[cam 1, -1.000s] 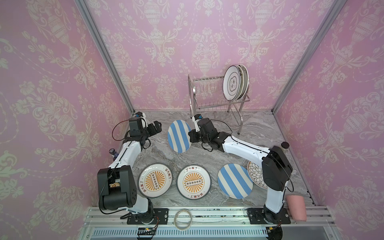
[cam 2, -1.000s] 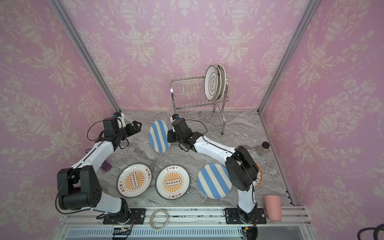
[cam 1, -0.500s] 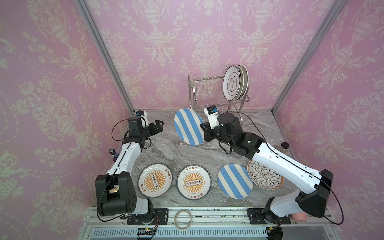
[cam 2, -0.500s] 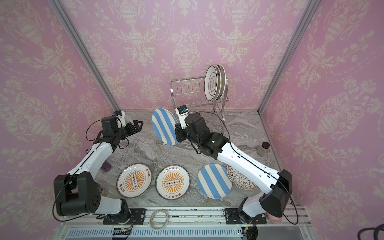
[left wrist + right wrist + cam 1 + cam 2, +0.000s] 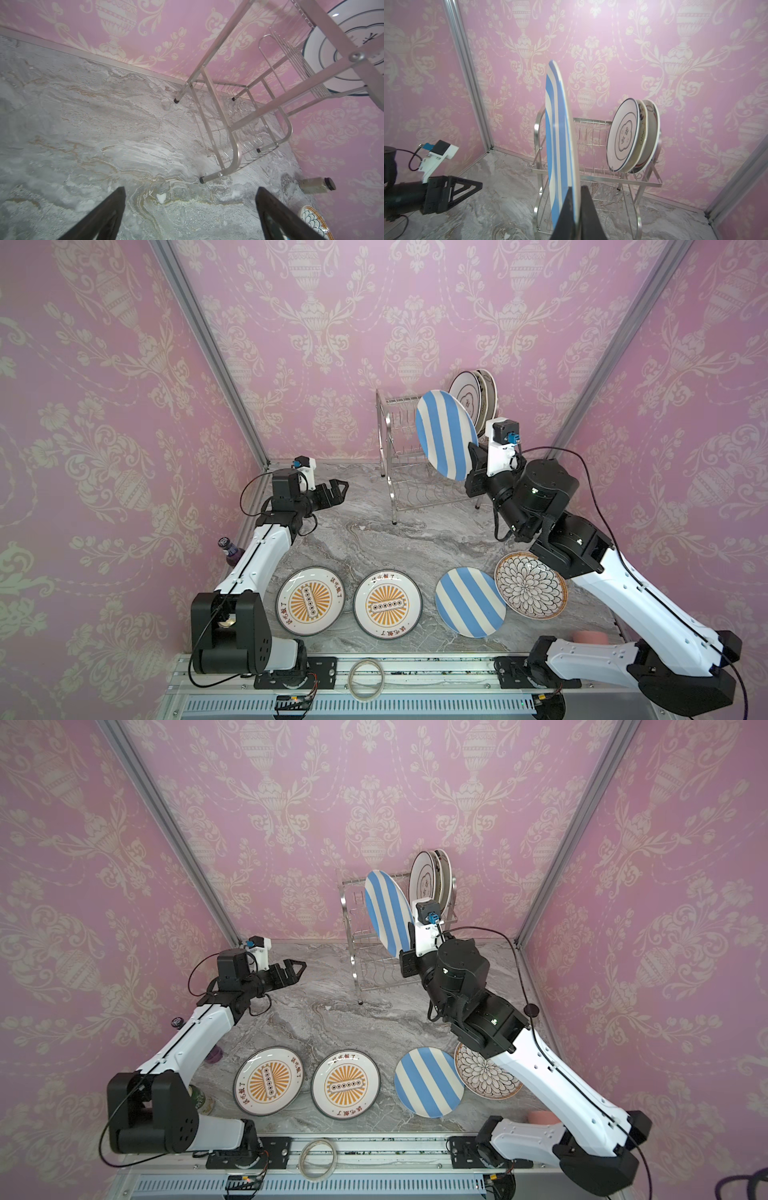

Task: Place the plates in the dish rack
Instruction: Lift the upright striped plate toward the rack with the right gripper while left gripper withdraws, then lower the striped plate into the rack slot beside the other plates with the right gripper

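Right gripper (image 5: 576,192) pinches lower rim of blue-white striped round ceramic plate (image 5: 560,135), held on edge before shiny two-tier steel wire dish rack (image 5: 591,120). Bare upper slots (image 5: 588,135) lie beside three racked plates (image 5: 623,135). Left gripper (image 5: 338,488) spread, well apart.

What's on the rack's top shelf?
A white plate stands on edge at one end, two more plates behind it, mostly covered. The held striped plate hides part of the rack.
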### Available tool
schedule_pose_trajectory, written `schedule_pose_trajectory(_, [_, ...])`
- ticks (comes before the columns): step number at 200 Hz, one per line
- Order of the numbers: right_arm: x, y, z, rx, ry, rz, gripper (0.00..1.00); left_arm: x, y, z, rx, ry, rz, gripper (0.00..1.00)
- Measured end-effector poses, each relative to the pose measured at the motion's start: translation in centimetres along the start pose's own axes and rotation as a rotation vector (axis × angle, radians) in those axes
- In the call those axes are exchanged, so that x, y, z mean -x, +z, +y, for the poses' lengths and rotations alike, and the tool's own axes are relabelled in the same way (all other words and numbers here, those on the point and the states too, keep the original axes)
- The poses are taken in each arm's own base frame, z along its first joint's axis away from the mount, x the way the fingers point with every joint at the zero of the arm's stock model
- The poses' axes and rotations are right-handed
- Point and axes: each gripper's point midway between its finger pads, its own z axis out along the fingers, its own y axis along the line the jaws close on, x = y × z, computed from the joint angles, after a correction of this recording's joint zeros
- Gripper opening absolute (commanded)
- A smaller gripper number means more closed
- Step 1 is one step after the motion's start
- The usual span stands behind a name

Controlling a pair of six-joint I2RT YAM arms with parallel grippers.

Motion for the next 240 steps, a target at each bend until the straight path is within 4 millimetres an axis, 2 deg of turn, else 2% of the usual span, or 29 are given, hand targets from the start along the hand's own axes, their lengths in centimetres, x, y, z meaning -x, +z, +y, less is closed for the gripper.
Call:
schedule_pose_trajectory(23, [0.3, 1.8, -2.1, -0.084, -0.022, -0.017, 0.0, -0.5, 0.5, -3.6, -0.086, 0.043, 0.029, 0.99])
schedule_pose_trajectory(39, [0.0, 3.6, -3.5, -0.128, -0.027, -0.015, 0.0, -0.8, 0.6, -5.1, -0.126, 0.054, 0.047, 0.99])
schedule_pose_trajectory(82, [-1.5, 10.0, -6.4, -0.21, -0.044, 0.023, 0.0, -0.8, 0.5, -5.5, -0.149, 0.058, 0.054, 0.99])
schedule_pose_trajectory(107, [-3.4, 13.4, -7.0, -0.215, -0.039, 0.058, 0.0, -1.2, 0.5, -5.3, -0.144, 0.075, 0.066, 0.99])
schedule_pose_trajectory(132, [-5.0, 15.9, -7.0, -0.213, -0.048, 0.096, 0.0, -1.6, 0.5, -4.9, -0.127, 0.099, 0.081, 0.99])
schedule_pose_trajectory(167, [-6.0, 17.7, -6.6, -0.2, -0.042, 0.116, 0.0, -1.8, 0.5, -4.7, -0.12, 0.117, 0.088, 0.99])
schedule_pose_trajectory(211, [-5.5, 18.7, -6.9, -0.206, -0.03, 0.101, 0.0, -1.9, 0.6, -4.4, -0.1, 0.128, 0.089, 0.99])
schedule_pose_trajectory(240, [-5.8, 19.0, -7.0, -0.215, -0.033, 0.107, 0.0, -1.9, 0.6, -4.3, -0.095, 0.134, 0.087, 0.99])
